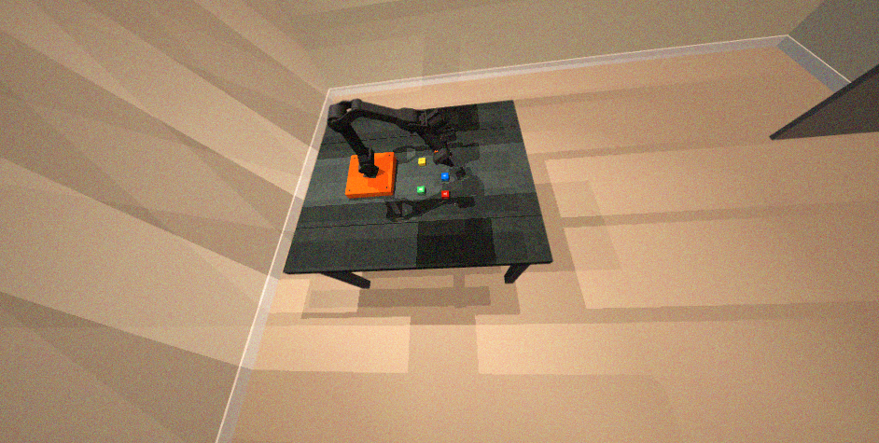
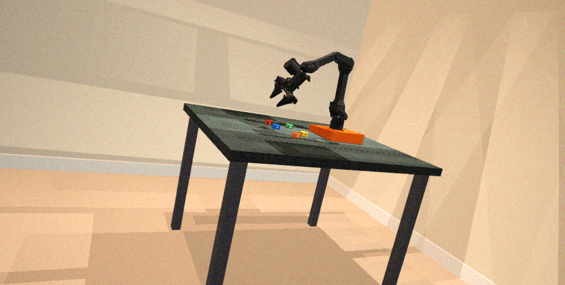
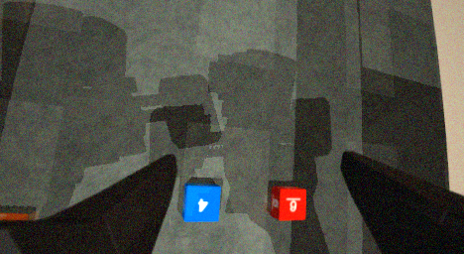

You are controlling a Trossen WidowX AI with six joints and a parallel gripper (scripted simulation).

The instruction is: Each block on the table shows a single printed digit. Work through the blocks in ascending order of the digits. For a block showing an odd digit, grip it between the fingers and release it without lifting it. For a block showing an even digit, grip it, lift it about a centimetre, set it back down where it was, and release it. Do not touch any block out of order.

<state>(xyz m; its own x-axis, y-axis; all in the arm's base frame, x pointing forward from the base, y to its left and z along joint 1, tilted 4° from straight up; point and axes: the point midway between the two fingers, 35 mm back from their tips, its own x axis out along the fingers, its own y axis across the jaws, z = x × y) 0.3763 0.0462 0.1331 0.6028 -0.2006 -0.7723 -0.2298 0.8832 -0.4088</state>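
My gripper (image 1: 458, 153) (image 2: 274, 101) (image 3: 258, 161) is open and empty, high above the table. A blue block (image 1: 444, 176) (image 2: 276, 126) (image 3: 201, 203) shows a 4. A red block (image 1: 445, 194) (image 2: 269, 122) (image 3: 292, 204) shows a 6 or 9 with a bar along one side; which is unclear. Both appear between the fingers in the wrist view, but lie well below them. A green block (image 1: 421, 189) (image 2: 289, 126), a yellow block (image 1: 421, 161) (image 2: 303, 134) and an orange block (image 1: 436, 151) (image 2: 296, 135) also lie on the table; their digits are too small to read. The arm partly hides the orange block in the top view.
The dark table (image 1: 369, 243) (image 2: 379, 156) carries the arm's orange base (image 1: 353, 185) (image 2: 347, 137), on the arm's side of the blocks. The green and yellow blocks are nearest this base. Shadows of the arm and gripper fall across the table.
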